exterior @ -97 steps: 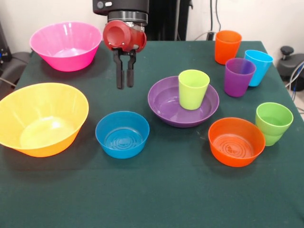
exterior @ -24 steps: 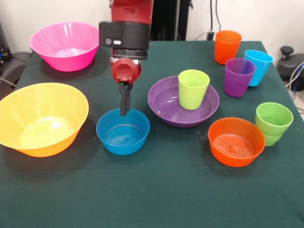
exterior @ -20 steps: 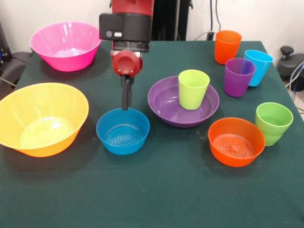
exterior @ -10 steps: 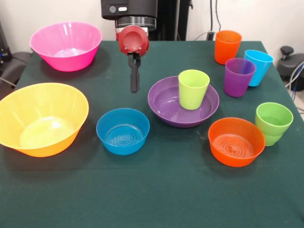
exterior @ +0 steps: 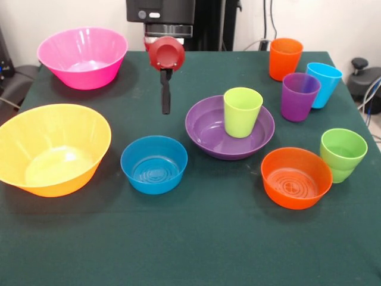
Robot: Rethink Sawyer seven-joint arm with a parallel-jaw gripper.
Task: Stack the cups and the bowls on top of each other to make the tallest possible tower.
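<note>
Hanging above the dark green table (exterior: 196,250), the red and black claw (exterior: 166,108) has its two dark fingers pressed together with nothing between them, clear of every piece. It hovers up and behind the small round blue plastic bowl (exterior: 154,164), which sits empty on the cloth.

Just right of that blue bowl lies the wide shallow purple plastic bowl (exterior: 209,131), with the lime-yellow plastic cup (exterior: 242,112) standing upright inside it on its right half; these two are the only pieces piled so far. Right of the blue bowl and in front of the purple one sits the small orange plastic bowl (exterior: 296,177), with the green plastic cup (exterior: 343,154) beside it. Farther back on that side stand the purple cup (exterior: 300,96), the light blue cup (exterior: 323,84) and the orange cup (exterior: 285,58). Left of the blue bowl rests the big yellow-orange bowl (exterior: 52,148), and behind that the big pink bowl (exterior: 83,56).
</note>
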